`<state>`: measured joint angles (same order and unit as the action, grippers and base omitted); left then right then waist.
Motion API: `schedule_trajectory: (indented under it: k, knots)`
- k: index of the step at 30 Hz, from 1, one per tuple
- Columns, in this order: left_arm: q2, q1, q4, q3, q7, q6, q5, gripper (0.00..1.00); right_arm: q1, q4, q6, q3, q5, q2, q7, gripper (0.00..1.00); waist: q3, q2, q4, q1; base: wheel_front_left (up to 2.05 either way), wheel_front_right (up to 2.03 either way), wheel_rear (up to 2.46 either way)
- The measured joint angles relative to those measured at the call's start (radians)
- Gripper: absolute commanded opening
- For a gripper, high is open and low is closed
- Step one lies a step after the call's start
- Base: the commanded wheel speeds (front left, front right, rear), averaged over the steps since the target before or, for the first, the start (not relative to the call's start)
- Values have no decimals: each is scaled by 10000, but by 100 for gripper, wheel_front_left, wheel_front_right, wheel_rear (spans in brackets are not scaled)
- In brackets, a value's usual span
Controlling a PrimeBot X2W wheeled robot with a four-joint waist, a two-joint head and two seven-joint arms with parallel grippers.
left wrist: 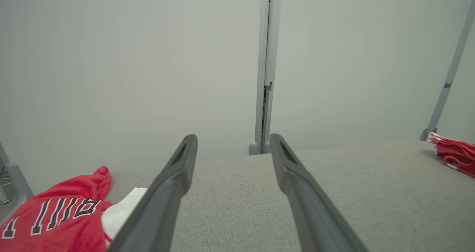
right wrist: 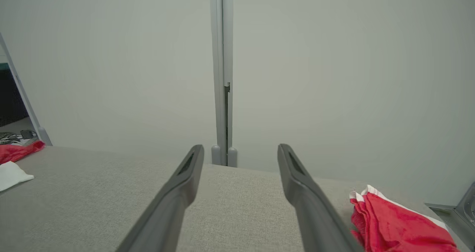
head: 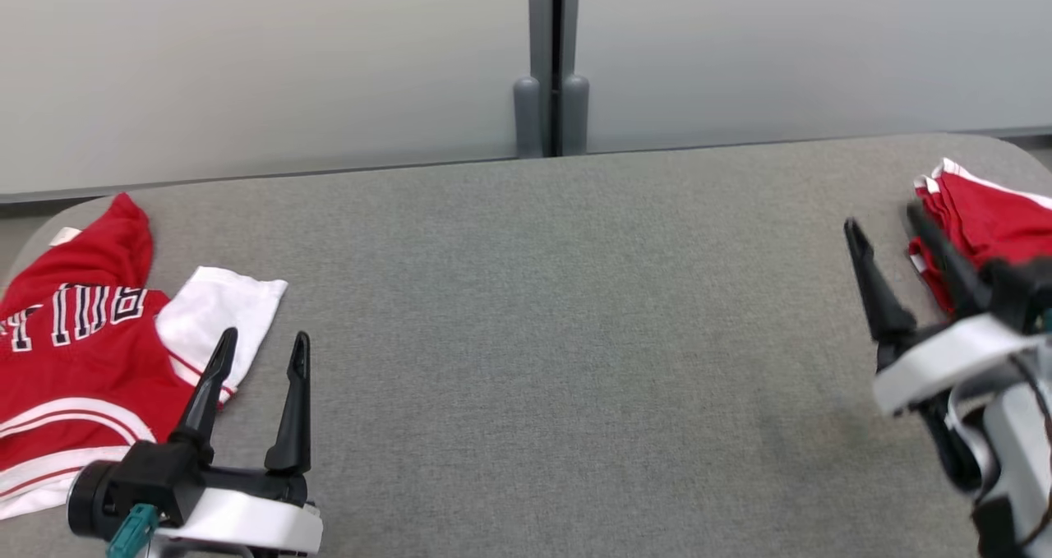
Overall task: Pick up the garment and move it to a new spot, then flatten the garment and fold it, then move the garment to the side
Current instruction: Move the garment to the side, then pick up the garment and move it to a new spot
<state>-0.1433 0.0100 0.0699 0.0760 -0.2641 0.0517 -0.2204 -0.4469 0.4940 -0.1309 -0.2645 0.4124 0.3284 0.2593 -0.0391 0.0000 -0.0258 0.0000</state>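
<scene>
A red jersey with white sleeve and black-and-white lettering [head: 74,352] lies crumpled at the table's left edge, also seen at the lower left of the left wrist view as the jersey [left wrist: 55,218]. My left gripper [head: 263,348] hovers open just right of its white sleeve, nothing between the fingers [left wrist: 174,181]. At the right edge sits a folded red garment with white trim [head: 982,213], the folded garment [right wrist: 393,222] showing at the lower right of the right wrist view. My right gripper [head: 886,219] stands open just left of that pile, empty.
The grey fabric-covered table [head: 559,311] spans the head view. A pale partition wall with a grey post [head: 552,65] rises behind the far edge. The table's rounded corners lie at far left and far right.
</scene>
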Motion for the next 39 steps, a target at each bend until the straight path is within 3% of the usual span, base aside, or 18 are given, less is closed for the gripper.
schedule_trajectory:
  k: [8, 15, 39]
  knots:
    - [336, -540, 121, -314, 0, 13, 56, 100, 2765, -1894, 0, 1455, -493, -1429, 23, 100, 457, 0, 301, 0, 0, 0, 0]
    - [616, -717, 261, -499, 0, 105, 276, 100, 3860, -2876, 0, 1662, -974, -1916, 23, 100, 487, 0, 280, 0, 0, 0, 0]
    - [895, -683, 512, -794, 0, 370, 627, 100, 4047, -3003, 0, 1469, -1281, -2188, 23, 100, 392, 0, 350, 0, 0, 0, 0]
